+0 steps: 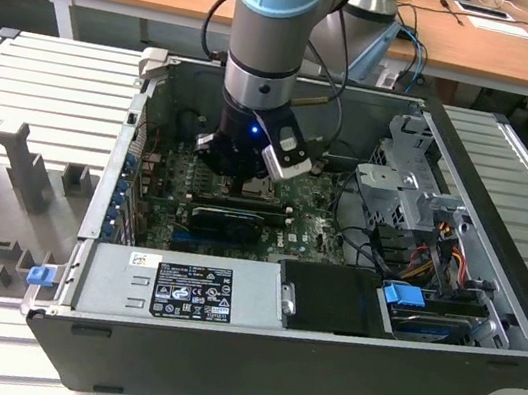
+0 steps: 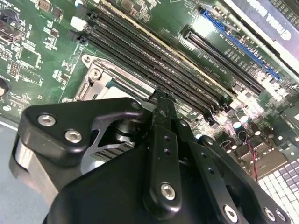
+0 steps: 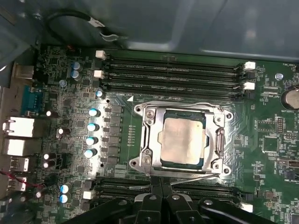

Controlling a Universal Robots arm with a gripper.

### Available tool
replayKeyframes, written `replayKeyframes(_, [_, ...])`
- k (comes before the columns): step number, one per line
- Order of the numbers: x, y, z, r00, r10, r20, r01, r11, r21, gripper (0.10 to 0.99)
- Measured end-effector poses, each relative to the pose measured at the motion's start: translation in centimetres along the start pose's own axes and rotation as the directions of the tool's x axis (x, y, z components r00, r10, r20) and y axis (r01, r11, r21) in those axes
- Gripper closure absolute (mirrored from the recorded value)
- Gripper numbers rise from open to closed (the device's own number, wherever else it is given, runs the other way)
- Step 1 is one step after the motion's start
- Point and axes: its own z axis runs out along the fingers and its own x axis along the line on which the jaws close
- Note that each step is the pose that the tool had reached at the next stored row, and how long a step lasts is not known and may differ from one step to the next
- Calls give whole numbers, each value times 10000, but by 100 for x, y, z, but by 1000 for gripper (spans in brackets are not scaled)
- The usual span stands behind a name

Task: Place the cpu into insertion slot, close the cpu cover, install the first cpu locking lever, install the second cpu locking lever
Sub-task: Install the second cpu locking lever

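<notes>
The cpu (image 3: 182, 140), a pale square chip, lies flat inside the insertion slot (image 3: 140, 112) on the green motherboard. The silvery cpu cover (image 3: 214, 140) is folded down around it, its opening framing the chip. One thin wire locking lever (image 3: 177, 103) runs along the socket edge by the memory slots. A second lever (image 3: 196, 174) runs along the opposite edge. My gripper (image 3: 161, 183) is shut, fingertips pressed together right at that second lever, with nothing visibly between them. In the second wrist view the gripper (image 2: 161, 99) hangs just over the socket's rim (image 2: 100, 79). The exterior view shows the gripper (image 1: 243, 186) low inside the open computer case.
Long black memory slots (image 3: 173, 70) flank the socket on both sides. A black graphics card (image 1: 227, 220) lies just in front of the gripper. The power supply (image 1: 178, 290), drive cage (image 1: 409, 181) with cables and case walls (image 1: 109, 182) enclose the board. Capacitors (image 3: 91, 126) stand beside the socket.
</notes>
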Motion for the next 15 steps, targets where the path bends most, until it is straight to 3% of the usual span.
replayKeyframes(6, [36,-27,1,10000,-2,7,2,10000,-89,980])
replayKeyframes(7, [49,-49,-1,10000,-4,11,5,9999,-145,980])
replayKeyframes(9, [69,-77,-4,10000,-4,23,4,9995,-319,980])
replayKeyframes(11, [85,-107,-7,10000,-3,48,6,9978,-660,980])
replayKeyframes(13, [96,-150,-8,10000,-2,65,8,9959,-910,980])
replayKeyframes(15, [106,-202,-4,10000,-4,73,11,9948,-1021,980])
